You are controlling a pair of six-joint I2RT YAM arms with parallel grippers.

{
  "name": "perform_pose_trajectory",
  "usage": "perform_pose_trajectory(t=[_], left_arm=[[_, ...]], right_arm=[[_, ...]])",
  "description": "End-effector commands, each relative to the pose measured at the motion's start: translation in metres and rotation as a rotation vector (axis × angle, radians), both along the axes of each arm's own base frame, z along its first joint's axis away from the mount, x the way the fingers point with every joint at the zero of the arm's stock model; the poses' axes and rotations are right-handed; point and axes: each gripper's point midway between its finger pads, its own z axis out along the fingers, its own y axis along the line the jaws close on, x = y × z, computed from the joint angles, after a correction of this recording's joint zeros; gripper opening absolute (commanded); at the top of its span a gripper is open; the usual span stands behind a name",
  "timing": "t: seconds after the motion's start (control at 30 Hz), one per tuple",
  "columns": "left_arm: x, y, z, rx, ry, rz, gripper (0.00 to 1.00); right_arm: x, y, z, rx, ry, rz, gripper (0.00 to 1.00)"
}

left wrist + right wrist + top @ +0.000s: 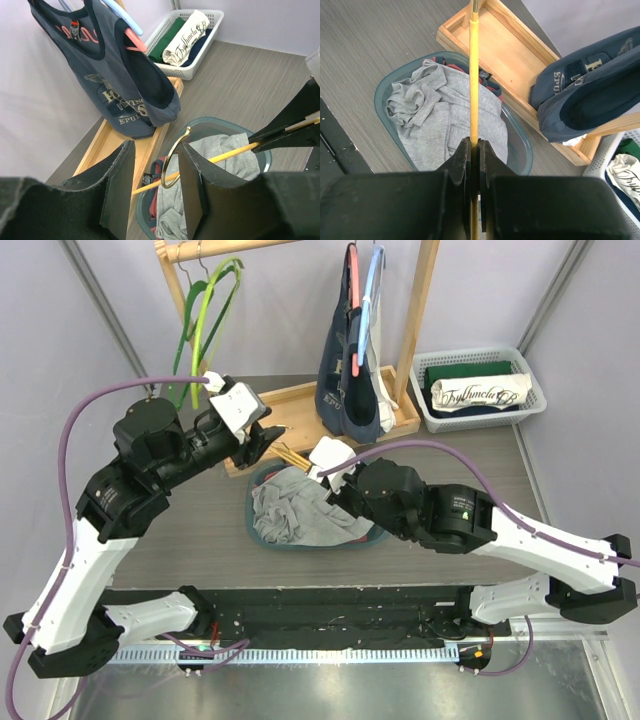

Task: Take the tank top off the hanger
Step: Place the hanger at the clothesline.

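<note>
A bare yellow hanger (pixel 474 75) with a gold hook (pixel 172 160) is held level above the teal basin (pixel 252 528). My right gripper (pixel 474 142) is shut on the hanger's yellow bar (pixel 225 156). The jaws of my left gripper (pixel 156 150) stand apart around the hook, which lies close against the right finger (pixel 192 180). A grey tank top (pixel 300 510) lies crumpled in the basin, off the hanger, over a red and navy garment (pixel 156 172). From above, both grippers (pixel 268 443) (pixel 318 478) meet over the basin's far edge.
A wooden rack with a tray base (pixel 300 405) stands behind the basin. A navy printed tank top (pixel 350 370) hangs there on a pink hanger, beside a blue one, with green hangers (pixel 205 320) at the left. A white basket (pixel 480 390) of folded clothes sits at back right.
</note>
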Motion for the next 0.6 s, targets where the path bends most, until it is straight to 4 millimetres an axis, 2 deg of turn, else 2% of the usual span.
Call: perform_pose_trajectory(t=[0.0,0.1,0.13,0.17,0.27,0.53,0.57], left_arm=[[-0.006,0.005,0.010,-0.034,-0.014,-0.001,0.43],[-0.006,0.005,0.009,-0.049,0.009,0.007,0.43],[-0.007,0.006,0.010,-0.058,0.015,0.011,0.43],[-0.006,0.006,0.011,-0.073,0.028,0.019,0.43],[-0.005,0.011,0.015,-0.115,0.061,0.058,0.44],[0.004,0.028,0.020,-0.196,0.154,0.202,0.38],[0.001,0.029,0.021,-0.214,0.165,0.204,0.37]], right_arm=[[0.004,-0.008,0.036,0.062,-0.101,-0.084,0.01],[-0.001,-0.003,0.031,-0.015,-0.175,-0.114,0.01],[0.004,-0.011,0.035,-0.040,-0.228,-0.184,0.01],[-0.002,-0.005,0.033,-0.055,-0.249,-0.180,0.01],[-0.003,-0.008,0.029,-0.096,-0.328,-0.246,0.01],[-0.003,-0.023,0.045,-0.027,-0.434,-0.379,0.01],[-0.003,-0.025,0.035,-0.063,-0.449,-0.395,0.01]])
